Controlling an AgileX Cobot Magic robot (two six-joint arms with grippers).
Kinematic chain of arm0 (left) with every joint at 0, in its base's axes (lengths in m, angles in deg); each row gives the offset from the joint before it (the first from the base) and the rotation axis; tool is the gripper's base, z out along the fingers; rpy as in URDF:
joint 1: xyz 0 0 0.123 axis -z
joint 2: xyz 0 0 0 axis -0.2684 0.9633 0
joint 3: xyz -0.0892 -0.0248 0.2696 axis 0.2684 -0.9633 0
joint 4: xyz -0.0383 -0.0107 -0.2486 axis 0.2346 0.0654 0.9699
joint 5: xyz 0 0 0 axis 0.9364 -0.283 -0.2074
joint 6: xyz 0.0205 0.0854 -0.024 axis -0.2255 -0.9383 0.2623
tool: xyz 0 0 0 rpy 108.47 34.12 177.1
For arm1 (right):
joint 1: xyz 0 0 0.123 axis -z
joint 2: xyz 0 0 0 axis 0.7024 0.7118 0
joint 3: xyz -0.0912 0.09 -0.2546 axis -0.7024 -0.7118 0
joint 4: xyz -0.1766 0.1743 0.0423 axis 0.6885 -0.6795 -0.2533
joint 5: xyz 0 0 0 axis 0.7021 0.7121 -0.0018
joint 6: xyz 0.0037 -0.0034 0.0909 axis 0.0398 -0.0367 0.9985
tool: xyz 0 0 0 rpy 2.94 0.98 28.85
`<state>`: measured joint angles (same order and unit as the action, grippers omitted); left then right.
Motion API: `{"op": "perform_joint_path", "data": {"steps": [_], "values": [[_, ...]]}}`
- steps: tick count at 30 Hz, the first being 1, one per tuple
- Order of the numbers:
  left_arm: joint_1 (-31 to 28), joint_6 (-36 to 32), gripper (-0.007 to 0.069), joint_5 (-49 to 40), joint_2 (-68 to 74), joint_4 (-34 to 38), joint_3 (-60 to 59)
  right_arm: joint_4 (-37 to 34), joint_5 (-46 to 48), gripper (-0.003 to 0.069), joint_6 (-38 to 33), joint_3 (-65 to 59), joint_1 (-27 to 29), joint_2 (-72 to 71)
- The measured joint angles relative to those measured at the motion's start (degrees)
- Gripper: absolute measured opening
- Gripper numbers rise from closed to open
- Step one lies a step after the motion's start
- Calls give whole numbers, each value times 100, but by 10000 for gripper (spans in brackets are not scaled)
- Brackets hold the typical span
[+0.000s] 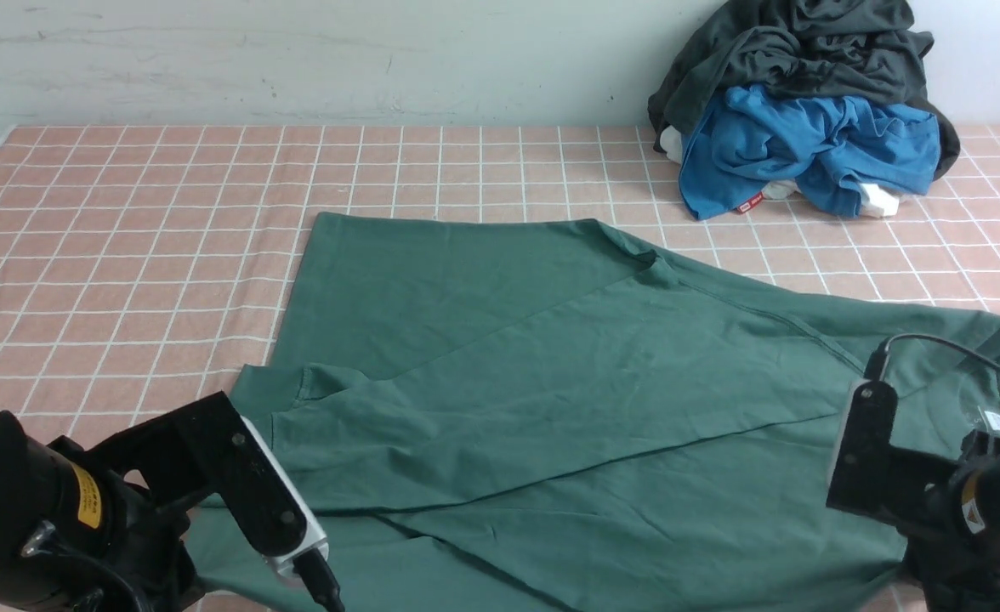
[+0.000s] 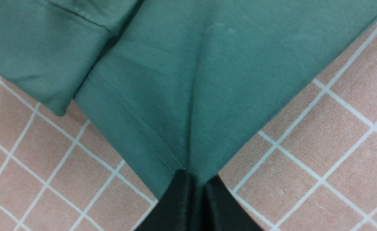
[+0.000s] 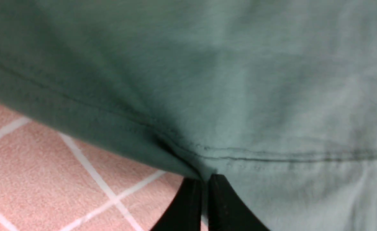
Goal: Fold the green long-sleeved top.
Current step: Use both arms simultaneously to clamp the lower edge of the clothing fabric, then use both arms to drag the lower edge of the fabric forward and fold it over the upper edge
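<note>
The green long-sleeved top (image 1: 551, 365) lies spread on the pink checked cloth, its sleeves folded across the body. Its white neck label (image 1: 997, 419) shows at the right, beside my right arm (image 1: 891, 476). My left arm (image 1: 211, 476) is at the near left corner of the top. In the left wrist view my left gripper (image 2: 197, 181) is shut on the stitched hem corner of the top (image 2: 175, 80), with a cuffed sleeve end (image 2: 41, 57) beside it. In the right wrist view my right gripper (image 3: 205, 181) is shut on a seamed edge of the top (image 3: 207, 80).
A pile of clothes sits at the back right against the wall: a dark grey-black garment (image 1: 806, 51) on top of a bright blue one (image 1: 806, 144). The pink checked cloth (image 1: 126, 212) stretches bare to the left of the top.
</note>
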<state>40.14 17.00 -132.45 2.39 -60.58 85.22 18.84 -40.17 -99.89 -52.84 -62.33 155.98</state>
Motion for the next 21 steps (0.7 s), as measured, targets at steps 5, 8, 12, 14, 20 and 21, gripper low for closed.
{"op": "perform_joint_path", "data": {"steps": [5, 8, 12, 14, 20, 21], "values": [[-109, 1135, 9, -1, 1, 2, 557, 2, 1094, 4, 536, 747, 0, -353], [-419, 1744, 9, 263, 255, 2, 1230, 295, 1260, 4, 603, 1315, 0, -400], [-833, 1945, 9, 649, 845, -9, 2042, 707, 771, 4, 781, 1920, 137, -224], [-1107, 1950, 9, 999, 1589, -29, 2872, 915, -80, 4, 981, 2484, 414, 224], [-1492, 1961, 10, 1527, 3454, -58, 4529, 1157, -1339, 4, 1187, 3555, 860, 1705], [-1529, 1968, 10, 1585, 3669, -64, 4741, 1158, -1386, 4, 1247, 3683, 879, 1878]]}}
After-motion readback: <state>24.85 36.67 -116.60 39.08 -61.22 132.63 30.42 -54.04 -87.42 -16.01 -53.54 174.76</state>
